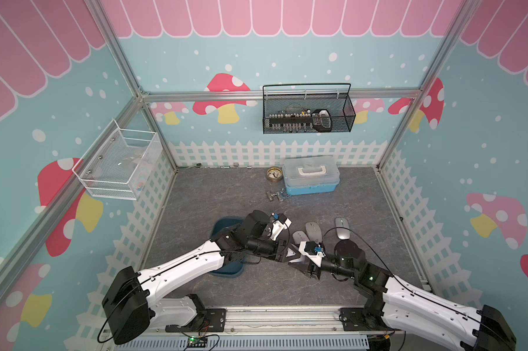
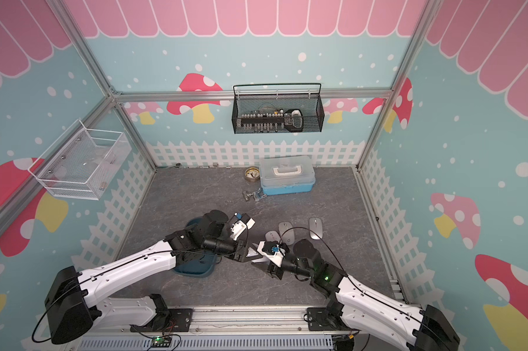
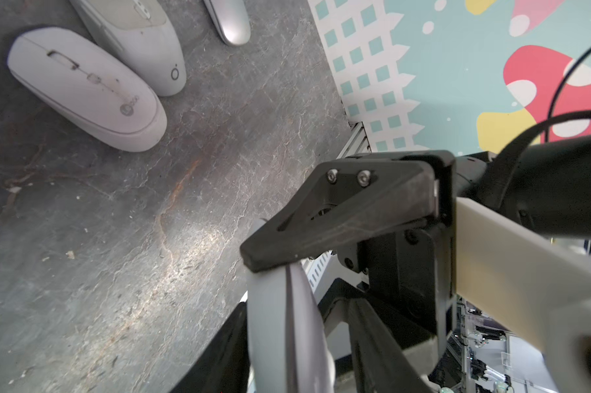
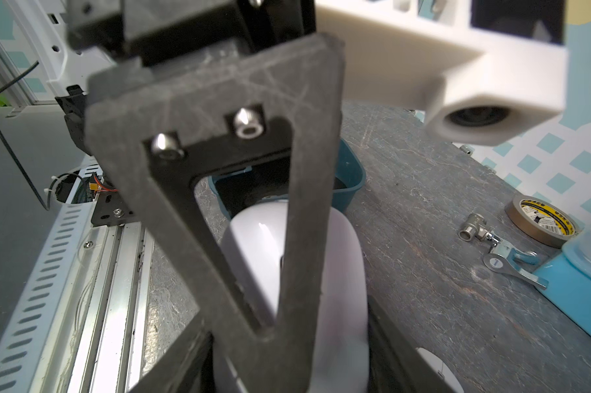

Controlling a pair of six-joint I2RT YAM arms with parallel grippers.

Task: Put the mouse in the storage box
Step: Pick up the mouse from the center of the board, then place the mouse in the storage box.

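Right fingers point(image 3: 338, 211) clamp the mouse point(image 4: 345, 272) above the desk point(image 1: 226, 188). Left fingers point(image 4: 212, 85) flank it too; whether they grip, I cannot tell.

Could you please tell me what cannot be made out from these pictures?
Inside the storage box: both top views, covered by the left arm.
The held mouse: both top views, hidden under the left claw and right claw.
Whether the left claw grips it: left wrist view, the mouse itself blocks the contact.
What the black wire basket holds: both top views, too small.
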